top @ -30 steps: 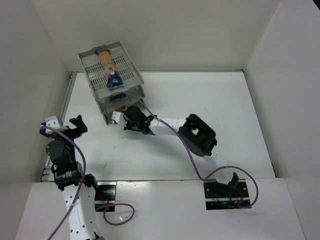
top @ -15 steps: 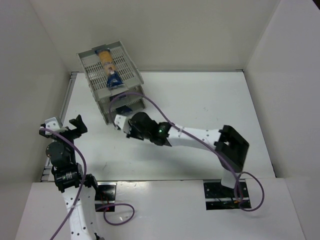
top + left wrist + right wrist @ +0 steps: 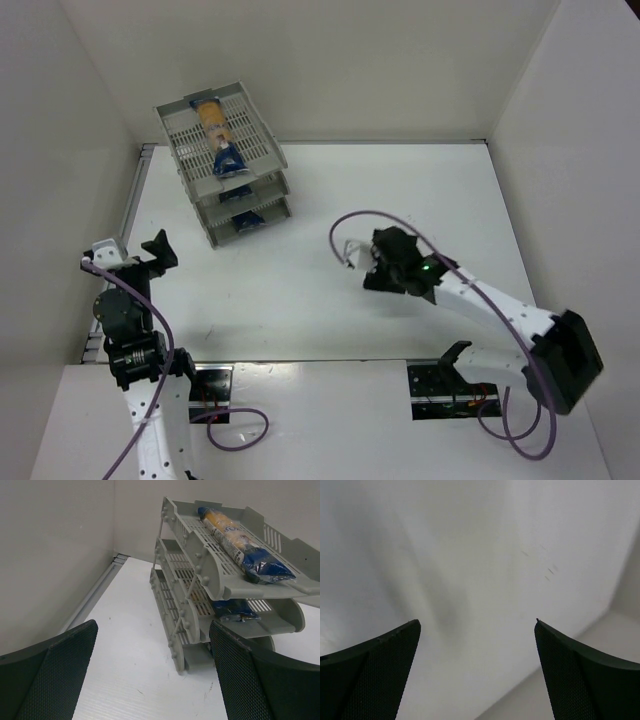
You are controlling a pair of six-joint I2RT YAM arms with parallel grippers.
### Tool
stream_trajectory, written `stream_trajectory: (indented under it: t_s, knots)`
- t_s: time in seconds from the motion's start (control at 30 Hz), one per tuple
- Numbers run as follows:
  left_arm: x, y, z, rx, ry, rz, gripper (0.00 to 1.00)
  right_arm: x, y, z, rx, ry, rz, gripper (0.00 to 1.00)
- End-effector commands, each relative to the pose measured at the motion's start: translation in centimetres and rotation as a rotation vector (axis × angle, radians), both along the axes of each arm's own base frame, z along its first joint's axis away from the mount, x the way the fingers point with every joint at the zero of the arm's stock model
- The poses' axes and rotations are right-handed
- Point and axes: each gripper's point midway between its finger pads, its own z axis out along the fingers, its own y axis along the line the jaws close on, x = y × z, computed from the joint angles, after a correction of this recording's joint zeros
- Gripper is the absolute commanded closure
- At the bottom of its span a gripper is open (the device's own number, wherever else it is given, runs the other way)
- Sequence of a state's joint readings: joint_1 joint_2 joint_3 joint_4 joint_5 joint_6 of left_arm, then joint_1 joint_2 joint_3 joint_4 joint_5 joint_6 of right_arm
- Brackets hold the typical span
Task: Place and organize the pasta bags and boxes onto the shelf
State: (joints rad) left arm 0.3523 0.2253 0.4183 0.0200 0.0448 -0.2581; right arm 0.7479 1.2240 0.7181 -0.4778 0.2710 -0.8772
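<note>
The grey three-tier shelf [image 3: 262, 152] stands at the back left of the table. A long yellow-orange pasta bag [image 3: 217, 138] with a dark blue end lies on its top tier. The blue end of a second bag [image 3: 238, 193] shows in the middle tier, and a third blue end [image 3: 249, 218] peeks from the bottom tier. In the left wrist view the shelf [image 3: 200, 575] carries the top bag [image 3: 234, 539] and the middle bag [image 3: 235, 612]. My left gripper [image 3: 153, 630] is open and empty, short of the shelf. My right gripper [image 3: 358, 257] is open over bare table, away from the shelf; its wrist view shows the open gripper [image 3: 477, 625] with nothing between its fingers.
White walls close in the table on the left, back and right. A grey rail [image 3: 135, 195] runs along the left wall. A purple cable [image 3: 345, 222] loops above the right arm. The right arm's base mount [image 3: 455, 385] sits at the near edge.
My right gripper has pulled back from the front of the shelf's lower tiers to mid-table and opened. The left arm has barely moved.
</note>
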Motion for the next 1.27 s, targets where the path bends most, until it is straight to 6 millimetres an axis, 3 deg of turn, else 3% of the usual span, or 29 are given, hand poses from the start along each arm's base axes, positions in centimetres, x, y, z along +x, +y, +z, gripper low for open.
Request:
stream_trajectory:
  t_s: [0.0, 0.03, 0.2, 0.23, 0.3, 0.43, 0.67, 0.9, 1.23]
  knots:
    - [-0.3, 0.0, 1.2, 0.029, -0.043, 0.008, 0.01, 3.8, -3.6, 9.2, 0.141, -0.287, -0.21, 0.0]
    - [-0.3, 0.2, 1.2, 0.028, -0.043, 0.018, 0.01, 3.7, -4.3, 11.0, 0.202, -0.322, -0.259, 0.0]
    - [-0.5, 0.4, 1.4, 0.032, -0.052, 0.039, 0.01, 2.5, -10.0, 15.8, 0.364, -0.392, -0.548, 0.0]
    - [-0.5, 0.4, 1.2, 0.029, -0.043, 0.039, 0.01, 1.6, -10.5, 15.6, 0.374, -0.337, -0.558, 0.0]
    - [-0.5, 0.4, 1.2, 0.026, -0.044, 0.042, 0.01, 0.8, -12.8, 17.1, 0.404, -0.337, -0.655, 0.0]
    - [-0.3, 0.2, 1.0, 0.024, -0.035, 0.033, 0.01, -2.6, -16.0, 15.2, 0.332, -0.2, -0.779, 0.0]
    - [-0.2, -0.2, 0.7, 0.021, -0.027, 0.015, 0.01, -8.6, -17.6, 11.9, 0.3, -0.055, -0.877, 0.0]
    - [-0.2, -0.7, 0.9, 0.023, -0.036, -0.005, 0.01, -9.6, -18.5, 12.5, 0.332, -0.112, -0.966, 0.0]
    - [-0.2, -1.0, 0.9, 0.023, -0.036, -0.014, 0.01, -9.3, -19.6, 13.7, 0.462, -0.289, -1.097, 0.0]
